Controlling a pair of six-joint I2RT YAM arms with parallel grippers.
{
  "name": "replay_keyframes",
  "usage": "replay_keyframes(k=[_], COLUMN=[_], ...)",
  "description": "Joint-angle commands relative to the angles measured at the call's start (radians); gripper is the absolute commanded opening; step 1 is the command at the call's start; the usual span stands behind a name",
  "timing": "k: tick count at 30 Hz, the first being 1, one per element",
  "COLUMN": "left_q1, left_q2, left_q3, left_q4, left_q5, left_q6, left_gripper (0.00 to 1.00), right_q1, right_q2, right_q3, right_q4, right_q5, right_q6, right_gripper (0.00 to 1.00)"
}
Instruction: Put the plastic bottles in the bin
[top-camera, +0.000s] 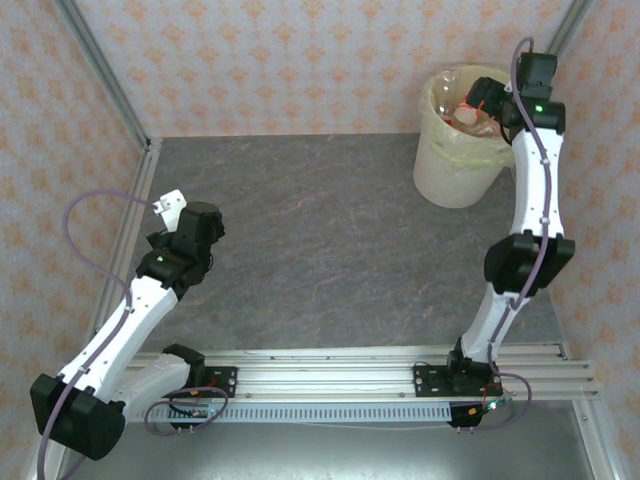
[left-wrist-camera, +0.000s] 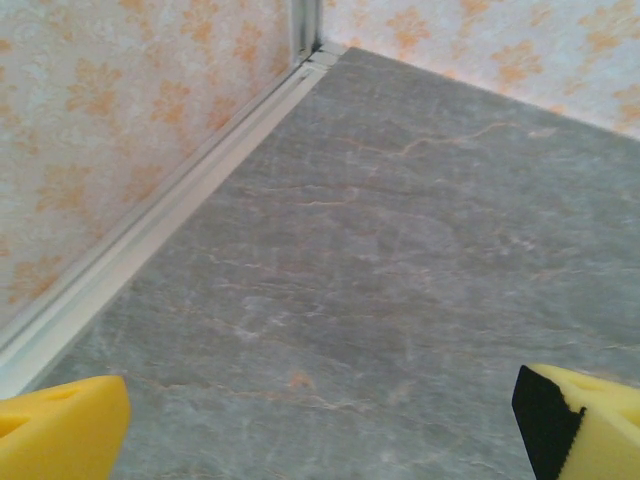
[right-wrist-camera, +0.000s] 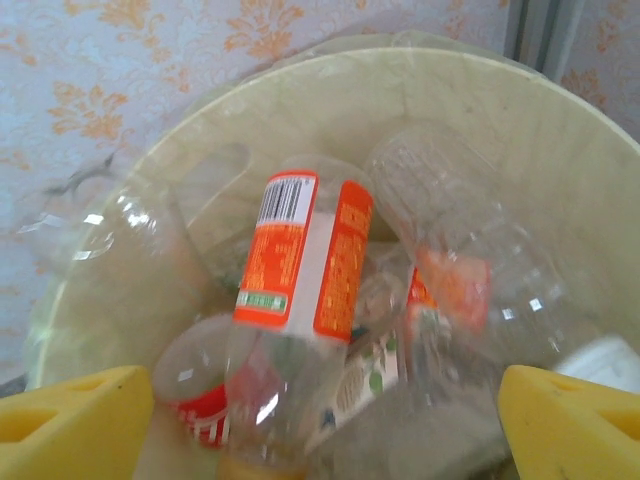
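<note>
Hanging over bin (top-camera: 450, 178), arm stretched fwd, right gripper (right-wrist-camera: 320, 405) apart above bottles (right-wrist-camera: 305, 255); left gripper (left-wrist-camera: 320, 420) apart too.

Grey tabletop (top-camera: 320, 250) w/ bin (top-camera: 445, 180) at far-right corner.

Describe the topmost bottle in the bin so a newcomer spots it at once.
At the far right corner of the table stands the cream bin. Topmost inside lies the orange-labelled bottle. Unlike its neighbours, it shows a bright orange label with a white panel and a barcode.
</note>
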Motion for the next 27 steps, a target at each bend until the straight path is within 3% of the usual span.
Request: replay_keyframes(k=[1, 7, 12, 15, 21, 27], left_q1=[0.037, 0.136, 0.228, 0.253, 0.287, 0.287], left_q2=[0.019, 0.073, 0.143, 0.186, 0.261, 0.318], left_q3=[-0.042, -0.111, -0.183, -0.274, -0.357, -0.394], left_q4=[0.083, 0.208, 0.343, 0.549, 0.756, 1.006], left_q5=[-0.075, -0.032, 0.068, 0.108, 0.207, 0.307], left_q6=[0.089, 0.154, 0.198, 0.288, 0.328, 0.382], left_gripper=[1.0, 1.0, 1.0, 1.0, 1.0, 1.0], right_q1=[-0.003, -0.002, -0.002, -0.003, -0.002, -0.002], right_q2=[-0.185, -0.498, -0.73, -0.805, -0.763, -0.578], right_q3=[-0.196, -0.671, -1.051, -1.251, -1.469, -1.601], right_q4=[0.203, 0.472, 0.621, 0.705, 0.787, 1.05], right_q5=[-0.022, 0.037, 0.198, 0.239, 0.218, 0.1], right_q6=[0.032, 0.068, 0.126, 0.134, 0.151, 0.134], right_gripper=[0.9, 0.98, 0.99, 0.99, 0.99, 0.99])
